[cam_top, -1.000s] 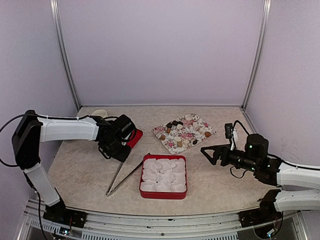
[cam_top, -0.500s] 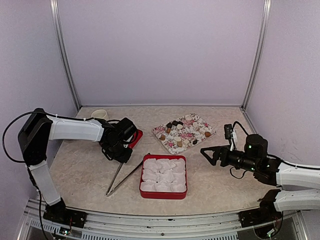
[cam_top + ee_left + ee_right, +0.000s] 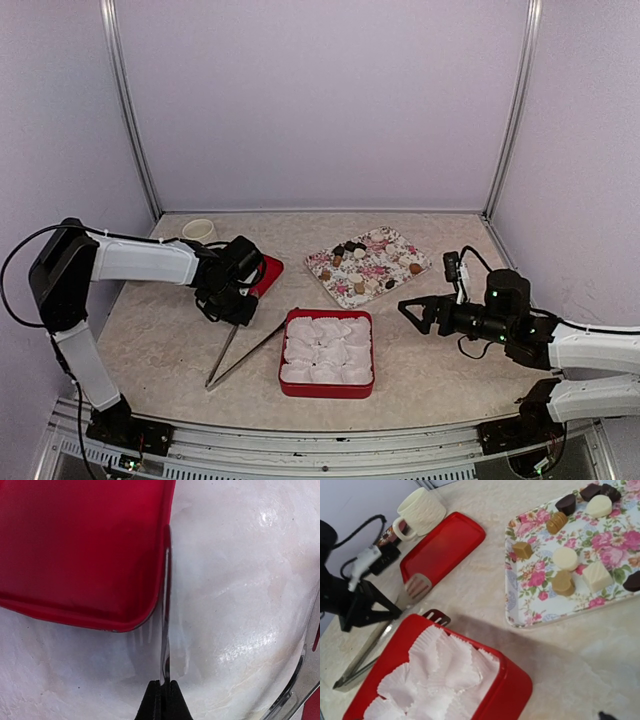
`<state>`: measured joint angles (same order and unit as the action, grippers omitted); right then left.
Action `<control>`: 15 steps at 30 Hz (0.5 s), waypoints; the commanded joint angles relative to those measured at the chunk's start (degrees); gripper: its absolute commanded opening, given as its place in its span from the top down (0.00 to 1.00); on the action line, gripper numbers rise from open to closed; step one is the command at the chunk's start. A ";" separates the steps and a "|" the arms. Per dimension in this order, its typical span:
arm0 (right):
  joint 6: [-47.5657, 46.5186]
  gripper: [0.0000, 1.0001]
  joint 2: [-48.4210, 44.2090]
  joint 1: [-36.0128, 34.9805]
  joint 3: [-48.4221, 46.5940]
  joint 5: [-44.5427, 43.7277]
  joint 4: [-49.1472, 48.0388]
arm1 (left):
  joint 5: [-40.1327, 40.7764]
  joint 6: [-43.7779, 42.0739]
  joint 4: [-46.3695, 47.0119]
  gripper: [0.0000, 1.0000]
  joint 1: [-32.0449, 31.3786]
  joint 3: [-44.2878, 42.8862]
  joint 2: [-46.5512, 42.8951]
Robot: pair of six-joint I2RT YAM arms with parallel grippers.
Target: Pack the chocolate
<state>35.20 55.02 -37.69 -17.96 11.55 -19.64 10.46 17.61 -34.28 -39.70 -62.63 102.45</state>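
Steel tongs (image 3: 415, 587) were clamped edge-on in my left claw (image 3: 162, 701). Their long axis ran from the table's near-left up toward the red box (image 3: 327, 388). The chocolates (image 3: 563, 582) sat on the floral tray (image 3: 535, 602) toward the far edge, right of centre, beyond and rightward of that claw. My right claw (image 3: 412, 312) hung spread and empty, nearer the tray. I judged the left arm had to carry the tongs rightward.

No legible text, label, brand, number or sign on anything here.
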 commanded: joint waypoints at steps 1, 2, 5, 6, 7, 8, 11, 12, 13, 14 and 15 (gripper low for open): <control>-0.42 0.00 0.69 0.51 -2.14 1.07 -1.34 | -1.74 1.81 -0.66 1.00 1.93 0.23 -8.81; -0.63 0.00 0.81 0.51 -2.43 1.06 -1.44 | -2.45 2.04 -0.96 1.00 2.54 0.03 -10.69; -1.48 0.00 1.09 0.52 -4.01 1.18 -1.10 | -4.35 2.71 -1.66 1.00 4.64 -0.67 -16.09; -1.60 0.00 1.13 0.52 -4.62 0.70 -0.60 | -5.20 2.90 -1.65 1.00 5.46 -0.80 -17.61; -1.77 0.00 1.18 0.51 -5.14 0.21 -0.22 | -6.06 3.03 -1.60 1.00 6.30 -1.01 -19.15; -1.97 0.00 1.14 0.51 -5.64 -0.31 0.17 | -6.56 3.05 -1.51 1.00 6.94 -1.29 -20.41; -2.83 0.00 0.57 0.51 -6.60 -2.05 0.15 | -8.30 3.14 0.13 1.00 7.89 -2.68 -24.33; -3.11 0.00 0.22 0.51 -6.69 -1.82 -0.85 | -9.57 3.14 1.78 1.00 7.96 -2.65 -25.84; -3.81 0.00 -0.20 0.51 -6.69 -0.96 -2.45 | -11.28 3.18 3.76 1.00 7.93 -2.54 -27.29; -4.33 0.00 -0.78 0.54 -6.36 0.56 -4.25 | -13.40 3.14 5.91 1.00 7.88 -2.37 -28.79; -4.43 0.00 -1.28 0.52 -6.04 2.00 -6.17 | -15.76 4.52 8.45 1.00 7.89 -1.92 -30.25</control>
<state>33.01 55.77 -37.69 -23.35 11.03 -20.38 2.79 20.25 -33.67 -31.81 -63.57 77.03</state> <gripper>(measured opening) 0.999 0.018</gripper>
